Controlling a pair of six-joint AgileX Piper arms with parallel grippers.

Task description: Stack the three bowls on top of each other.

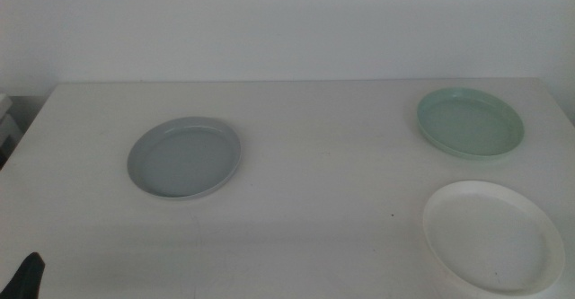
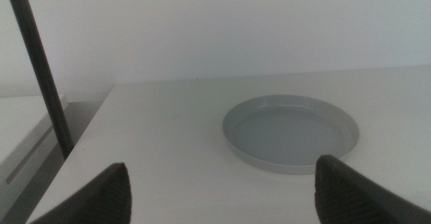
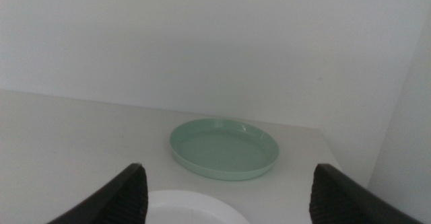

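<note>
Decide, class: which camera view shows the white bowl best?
The middle view: the white bowl shows almost whole, near the mint green bowl. The right wrist view catches only a sliver of its rim; the left wrist view misses it.

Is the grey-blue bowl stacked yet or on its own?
On its own: the grey-blue bowl sits empty on the table, apart from the others.

You had soft, even, slightly dim light throughout, washing the white table (image 1: pixel 296 155) and wall into one pale tone with no glare. Shadows were faint, only thin ones hugging the dish rims. All views looked hazy and low in contrast; the wrist pictures' lower corners were dark and blurred.
</note>
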